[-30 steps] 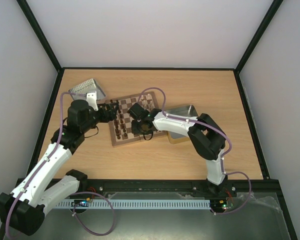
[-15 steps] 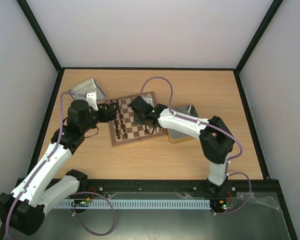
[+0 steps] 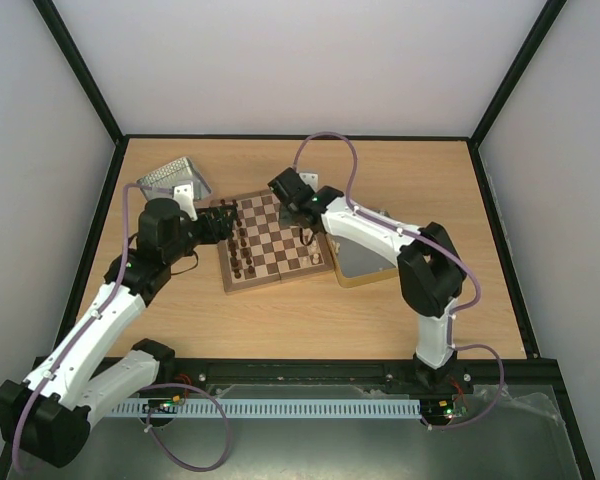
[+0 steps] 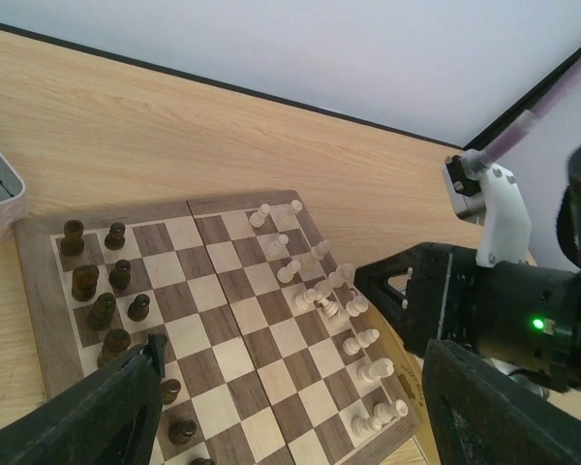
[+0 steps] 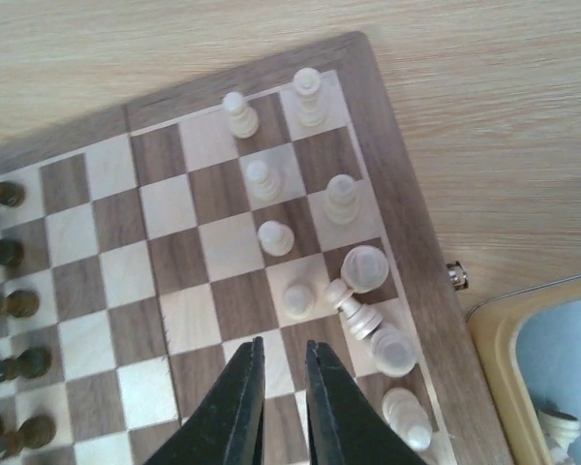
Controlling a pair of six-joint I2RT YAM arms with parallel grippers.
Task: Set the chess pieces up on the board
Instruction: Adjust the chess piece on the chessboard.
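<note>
Right wrist view, starting at our own fingertips: the right gripper hangs above the board with its jaws narrow, only a slim gap between them and nothing in it. Just ahead and to its right, the cream chess pieces crowd the files along the board's edge. One of them, a toppled piece, lies on its side against its neighbours. Farther ahead, more cream pieces stand upright toward the far corner. Off to the gripper's right sits a metal tin (one cream piece seems to rest inside it, at the edge of the view). The dark pieces line up well away on the gripper's left. Our left gripper stands wide and empty near that dark side. We judge the cream side only partly arranged. Next we would widen the right jaws, shift right, and come down on the fallen piece without nudging those beside it.
</note>
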